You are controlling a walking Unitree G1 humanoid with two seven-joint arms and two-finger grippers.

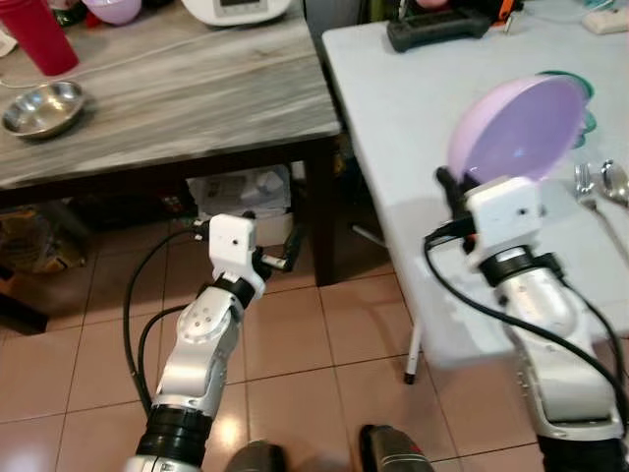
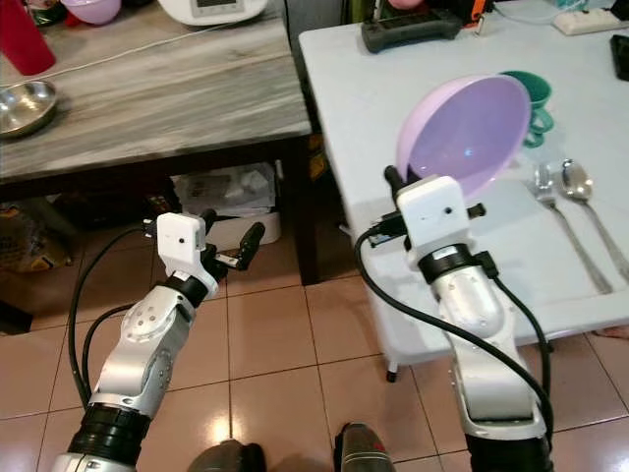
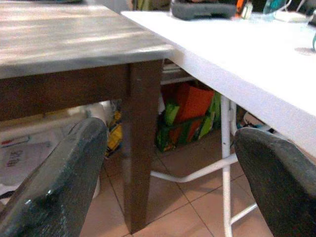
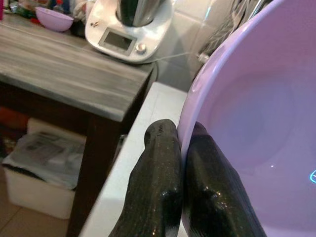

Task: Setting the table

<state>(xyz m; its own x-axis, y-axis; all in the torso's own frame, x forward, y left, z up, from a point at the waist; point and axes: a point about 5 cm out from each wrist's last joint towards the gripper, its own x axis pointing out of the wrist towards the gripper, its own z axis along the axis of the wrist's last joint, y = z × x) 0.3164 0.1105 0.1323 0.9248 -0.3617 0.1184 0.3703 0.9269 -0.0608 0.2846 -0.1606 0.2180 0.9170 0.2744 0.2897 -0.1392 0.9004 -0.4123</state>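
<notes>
- steel bowl [image 1: 42,108] on the wooden table [image 1: 167,93], far forward-left of the left gripper [image 2: 228,251]; looks empty. Red cup [image 1: 41,37] behind it, inside not visible.
- left gripper at about table-top height near the corner of the wooden table, fingers [image 3: 54,187] spread wide, holding nothing. Idle, well apart from anything on the white table [image 2: 393,118].
- right gripper [image 4: 180,148] clamped on the rim of the purple bowl [image 2: 462,133]: one finger outside the wall, one inside, pinched tight.
- purple bowl tilted steeply, standing nearly on edge, open face turned back toward the robot; it rises up and forward of the right wrist, above the near part of the white table. Empty inside.
- key relation: bowl is already in the right hand, and bare tabletop lies directly under and just ahead of it. Right arm is the one at work; left is nowhere near.
- judgement: next move is to level the bowl and lower it onto the table, left of the cutlery.
- green cup [image 2: 536,98] just behind the bowl's far rim, contents hidden.
- fork [image 2: 560,211] and spoon [image 2: 590,206] to the right of the gripper, side by side, long axes running away from the robot.
- risk, as a guess: tilted bowl could clip the green cup on the way down.
</notes>
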